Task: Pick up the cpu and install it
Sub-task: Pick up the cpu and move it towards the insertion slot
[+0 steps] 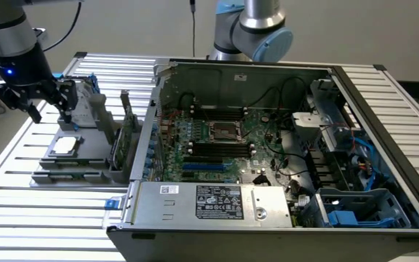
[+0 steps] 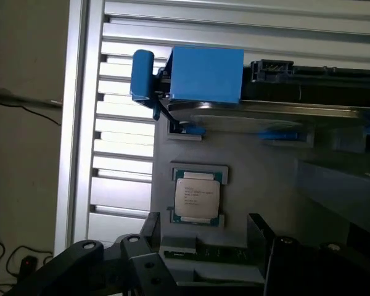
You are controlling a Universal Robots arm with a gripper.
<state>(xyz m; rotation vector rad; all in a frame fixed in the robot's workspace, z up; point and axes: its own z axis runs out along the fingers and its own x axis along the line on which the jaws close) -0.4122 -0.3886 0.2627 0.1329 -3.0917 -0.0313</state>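
The cpu [image 1: 65, 144] [image 2: 197, 198], a small square chip with a pale silvery top, lies flat in a recess of the grey holder [image 1: 78, 158] at the exterior view's left. My gripper [image 1: 50, 115] [image 2: 203, 256] hangs above it, open, with nothing between its dark fingers [image 2: 145, 259]. It is apart from the chip. The dark metal-framed socket [image 1: 222, 130] sits in the middle of the green board [image 1: 217, 144] inside the open computer case [image 1: 384, 136].
A silver hard drive with a blue frame [image 2: 206, 74] [image 1: 85, 95] stands on the holder just beyond the cpu. Upright cards [image 1: 126, 136] rise between holder and case. A second arm [image 1: 257, 27] stands behind the case. The slatted metal table [image 1: 42, 207] carries everything.
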